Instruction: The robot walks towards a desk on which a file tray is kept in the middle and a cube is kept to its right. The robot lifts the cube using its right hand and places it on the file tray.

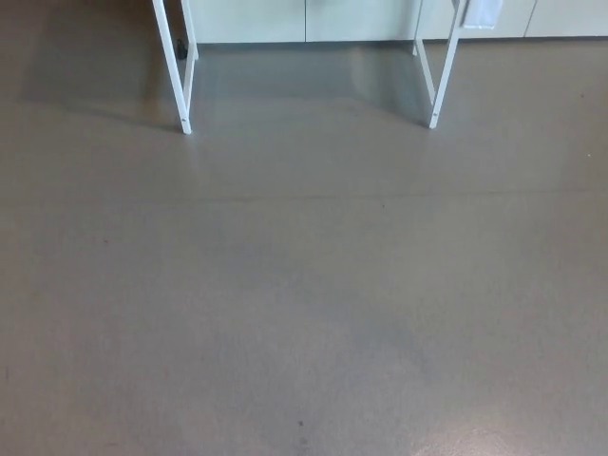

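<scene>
Only the lower part of a white desk frame shows at the top of the head view: its left leg [175, 66] and its right leg [442, 71] stand on the grey floor. The desk top, the file tray and the cube lie above the picture's edge and are hidden. Neither of my hands nor any part of my arms shows.
Grey floor [304, 304] fills most of the picture between me and the desk. Pale cabinet fronts [313, 19] run along the wall behind the desk legs. A white object [483, 13] hangs near the right leg at the top edge.
</scene>
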Available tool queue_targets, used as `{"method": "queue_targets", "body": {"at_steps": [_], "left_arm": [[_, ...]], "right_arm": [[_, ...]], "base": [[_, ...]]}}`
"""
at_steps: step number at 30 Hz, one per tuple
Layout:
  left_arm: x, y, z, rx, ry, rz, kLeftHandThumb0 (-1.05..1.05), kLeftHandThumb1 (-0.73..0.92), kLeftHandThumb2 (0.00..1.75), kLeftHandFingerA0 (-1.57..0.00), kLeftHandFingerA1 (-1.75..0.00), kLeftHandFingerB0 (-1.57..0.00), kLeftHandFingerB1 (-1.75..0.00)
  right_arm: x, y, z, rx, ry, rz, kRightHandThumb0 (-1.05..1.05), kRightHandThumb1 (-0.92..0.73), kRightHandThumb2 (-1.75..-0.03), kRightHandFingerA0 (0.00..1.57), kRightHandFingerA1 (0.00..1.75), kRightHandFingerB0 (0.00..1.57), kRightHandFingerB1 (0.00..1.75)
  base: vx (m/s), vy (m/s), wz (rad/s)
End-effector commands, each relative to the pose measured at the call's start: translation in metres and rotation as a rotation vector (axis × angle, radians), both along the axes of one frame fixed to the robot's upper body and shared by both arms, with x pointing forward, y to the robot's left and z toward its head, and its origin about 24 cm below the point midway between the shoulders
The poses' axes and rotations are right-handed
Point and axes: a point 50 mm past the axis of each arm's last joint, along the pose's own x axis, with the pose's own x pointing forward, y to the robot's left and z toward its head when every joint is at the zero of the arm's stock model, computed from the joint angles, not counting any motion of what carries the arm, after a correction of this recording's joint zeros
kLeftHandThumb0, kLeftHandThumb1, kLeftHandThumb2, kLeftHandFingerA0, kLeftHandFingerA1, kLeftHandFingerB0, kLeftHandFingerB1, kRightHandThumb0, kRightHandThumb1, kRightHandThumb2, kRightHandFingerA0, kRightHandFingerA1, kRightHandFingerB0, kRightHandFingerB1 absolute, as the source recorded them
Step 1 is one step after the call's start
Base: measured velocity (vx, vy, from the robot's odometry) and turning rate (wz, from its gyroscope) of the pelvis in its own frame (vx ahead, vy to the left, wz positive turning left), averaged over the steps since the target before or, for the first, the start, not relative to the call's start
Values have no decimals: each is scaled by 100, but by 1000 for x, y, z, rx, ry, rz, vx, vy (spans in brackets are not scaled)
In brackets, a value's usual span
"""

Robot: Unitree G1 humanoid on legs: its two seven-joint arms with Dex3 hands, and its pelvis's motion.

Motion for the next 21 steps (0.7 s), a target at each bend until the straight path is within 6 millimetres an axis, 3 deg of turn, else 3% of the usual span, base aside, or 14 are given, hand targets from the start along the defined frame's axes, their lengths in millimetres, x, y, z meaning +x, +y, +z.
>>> {"method": "queue_targets", "body": {"at_steps": [1,2,3,4,5,6,12,13,16,17,18,19,20,21], "left_arm": [[6,9,9,-65,-95,31,-76,65,99,-6,-42,0,-28],[7,10,10,-68,-90,26,-76,65,99,-6,-42,0,-28],[8,11,9,-67,-83,39,-74,83,68,-2,-37,-3,-25],[8,11,10,-63,-90,40,-82,66,102,0,-35,0,-27],[9,11,10,-69,-112,102,-82,64,98,0,-28,0,-22],[8,11,10,-75,-120,119,-81,63,99,0,-34,0,-23],[8,10,10,-115,-167,233,-80,58,93,0,-30,0,-23],[8,10,11,-100,-138,180,-82,67,103,0,-32,-2,-26],[9,8,9,-90,-127,205,-83,60,96,0,-27,-4,-24],[9,7,9,-82,-124,175,-82,65,99,0,-28,-2,-23],[10,6,10,-72,-120,130,-82,65,99,0,-28,-2,-23],[9,7,10,-76,-114,123,-83,66,101,0,-30,0,-24],[10,7,11,-74,-98,94,-82,67,103,0,-33,0,-25],[11,8,11,-66,-90,109,-78,62,100,0,-37,0,-31]], "right_arm": [[0,-1,10,-4,-5,89,-105,-73,-108,36,61,7,27],[0,1,7,-15,-10,94,-105,-73,-108,36,61,7,27],[0,0,5,4,-23,77,-97,-68,-107,28,56,5,31],[3,-1,3,26,-14,63,-95,-64,-105,13,55,3,32],[5,-1,3,49,-11,73,-99,-83,-67,10,50,2,32],[6,-2,5,59,-15,78,-96,-64,-104,5,55,4,30],[6,-2,6,69,-39,42,-95,-63,-103,12,56,5,36],[6,-3,6,74,-35,43,-100,-82,-65,4,49,3,32],[4,-5,12,41,-7,103,-104,-84,-68,7,52,0,33],[5,-5,10,30,5,97,-105,-69,-111,21,59,4,28],[7,-5,8,13,22,87,-105,-69,-111,21,59,4,28],[7,-5,7,41,13,69,-100,-82,-65,2,48,0,32],[7,-4,6,70,-8,51,-101,-67,-106,7,53,4,29],[7,-4,7,59,-16,73,-90,-60,-106,0,43,0,30]], "base": [[0,0,0],[0,0,0],[0,0,0],[0,0,0],[0,0,0],[0,0,0],[0,0,0],[0,0,0],[0,0,0],[80,-58,-20],[0,0,0],[13,-25,7],[0,0,0],[25,15,26]]}}
